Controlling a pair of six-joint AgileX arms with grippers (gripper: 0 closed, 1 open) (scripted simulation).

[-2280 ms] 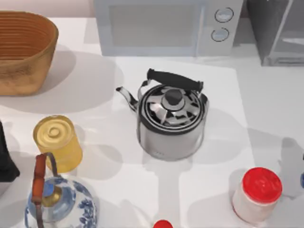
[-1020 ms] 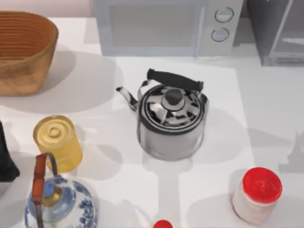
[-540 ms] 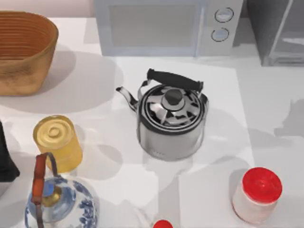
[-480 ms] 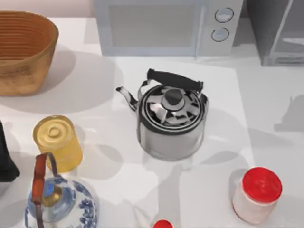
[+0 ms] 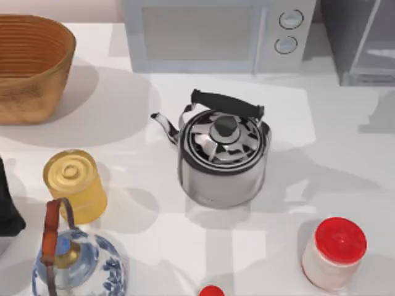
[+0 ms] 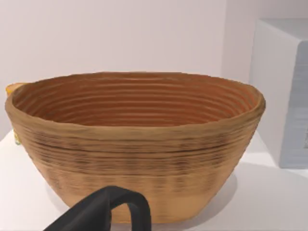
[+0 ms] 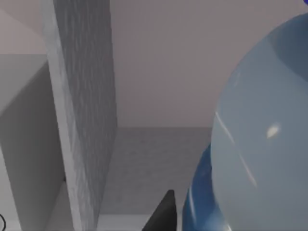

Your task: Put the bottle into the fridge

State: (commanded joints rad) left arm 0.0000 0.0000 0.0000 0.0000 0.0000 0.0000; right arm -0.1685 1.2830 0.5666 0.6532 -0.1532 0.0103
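Right gripper [image 7: 166, 211] seen clenched on the blue bottle [image 7: 255, 139], which is held raised beside the fridge [image 7: 82, 115] wall, presumably for insertion; left gripper [image 6: 103, 214], state indeterminable, is parked before the wicker basket [image 6: 134, 144].
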